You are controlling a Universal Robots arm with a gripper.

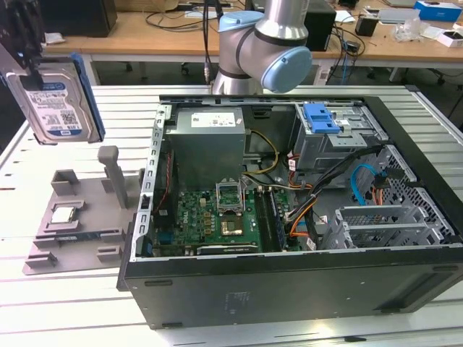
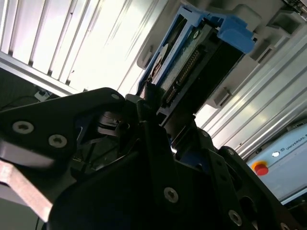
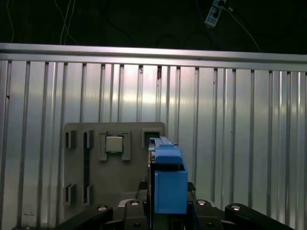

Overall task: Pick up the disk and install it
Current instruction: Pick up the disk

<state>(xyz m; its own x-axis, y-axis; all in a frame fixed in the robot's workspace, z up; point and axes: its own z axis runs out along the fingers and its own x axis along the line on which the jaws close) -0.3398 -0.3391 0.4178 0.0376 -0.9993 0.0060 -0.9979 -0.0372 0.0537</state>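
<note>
The disk is silver with a white-and-blue label and a blue frame. The fixture is plain grey on the ribbed silver table; the case is black, its motherboard green.

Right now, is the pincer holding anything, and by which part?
Yes. The pincer is shut on the hard disk, gripping it at its upper end in the exterior view, and the rest hangs free below.
</note>
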